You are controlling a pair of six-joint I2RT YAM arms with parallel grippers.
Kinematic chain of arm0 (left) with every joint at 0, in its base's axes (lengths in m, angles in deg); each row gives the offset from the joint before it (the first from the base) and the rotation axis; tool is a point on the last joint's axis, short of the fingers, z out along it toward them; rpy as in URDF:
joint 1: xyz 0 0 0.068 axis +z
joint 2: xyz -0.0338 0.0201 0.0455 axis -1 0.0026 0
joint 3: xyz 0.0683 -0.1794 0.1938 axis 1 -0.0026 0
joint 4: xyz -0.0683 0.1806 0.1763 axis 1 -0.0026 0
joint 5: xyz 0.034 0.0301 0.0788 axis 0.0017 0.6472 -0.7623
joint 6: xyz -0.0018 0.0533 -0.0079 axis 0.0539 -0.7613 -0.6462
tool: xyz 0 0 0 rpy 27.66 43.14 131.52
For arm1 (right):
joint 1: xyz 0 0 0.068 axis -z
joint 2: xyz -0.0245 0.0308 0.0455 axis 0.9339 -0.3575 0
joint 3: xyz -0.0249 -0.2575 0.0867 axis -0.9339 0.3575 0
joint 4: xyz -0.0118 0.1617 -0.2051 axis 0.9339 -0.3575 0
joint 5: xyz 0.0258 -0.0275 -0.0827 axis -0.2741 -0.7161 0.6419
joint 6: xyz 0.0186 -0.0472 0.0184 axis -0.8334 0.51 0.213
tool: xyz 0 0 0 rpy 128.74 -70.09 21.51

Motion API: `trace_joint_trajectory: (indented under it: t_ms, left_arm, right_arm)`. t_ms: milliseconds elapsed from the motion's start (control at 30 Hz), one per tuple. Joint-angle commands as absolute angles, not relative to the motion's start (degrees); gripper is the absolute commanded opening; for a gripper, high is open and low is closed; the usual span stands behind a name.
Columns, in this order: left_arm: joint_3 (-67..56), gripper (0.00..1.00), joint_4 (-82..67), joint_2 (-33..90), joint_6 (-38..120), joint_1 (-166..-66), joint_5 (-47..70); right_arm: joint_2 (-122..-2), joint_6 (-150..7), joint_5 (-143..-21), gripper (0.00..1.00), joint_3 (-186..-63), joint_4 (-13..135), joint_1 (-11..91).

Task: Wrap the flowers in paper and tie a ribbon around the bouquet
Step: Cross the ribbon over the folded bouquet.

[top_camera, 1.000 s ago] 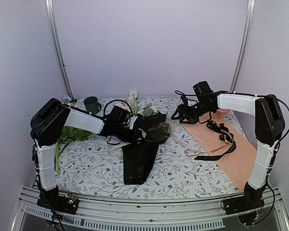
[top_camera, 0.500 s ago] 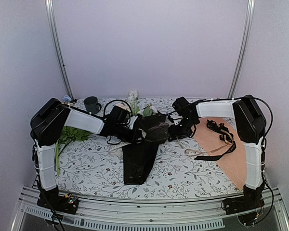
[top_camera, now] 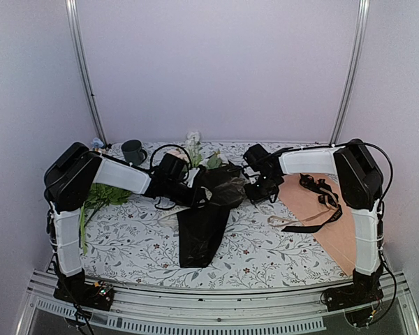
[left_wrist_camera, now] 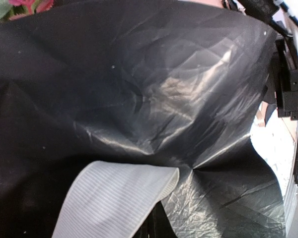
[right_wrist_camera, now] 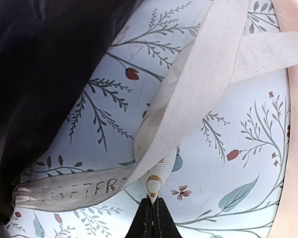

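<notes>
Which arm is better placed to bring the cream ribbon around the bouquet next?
Right. The right gripper is shut on the ribbon beside the bouquet; the left gripper is shut on its black paper, holding it.

Robotics lab booth: plain white walls (top_camera: 216,63), alu posts (top_camera: 84,77), 2 arms (top_camera: 122,174) mounted on rail (top_camera: 216,307).

The top camera sits high behind the near edge of the table (top_camera: 265,258), facing forward and down, far enough to take in the whole surface. The left wrist camera is so close to the black paper (left_wrist_camera: 139,99) that it nearly fills the frame; the right wrist camera looks down closely on the ribbon (right_wrist_camera: 188,109). All three views share that paper, and both wrist views the ribbon
</notes>
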State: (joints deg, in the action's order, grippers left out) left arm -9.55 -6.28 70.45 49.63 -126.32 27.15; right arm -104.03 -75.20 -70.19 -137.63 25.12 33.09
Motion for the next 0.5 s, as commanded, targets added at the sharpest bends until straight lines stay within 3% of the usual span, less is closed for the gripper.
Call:
trace_joint_trajectory:
  t_ms: [0, 200, 467]
  left_arm:
    - [-10.1, 0.00, -7.7, 69.0, 48.6, -125.3, 26.5]
    - [-10.1, 0.00, -7.8, 68.8, 48.3, -125.3, 26.3]
    - [-9.8, 0.00, -7.6, 69.2, 47.9, -125.1, 26.3]
  right_arm:
    - [-107.5, -75.4, -66.9, 0.00, -134.1, 22.4, 34.3]
    - [-95.9, -75.3, -76.2, 0.00, -131.5, 26.1, 39.0]
    - [-67.7, -57.5, -111.6, 0.00, -130.7, 26.4, 40.5]
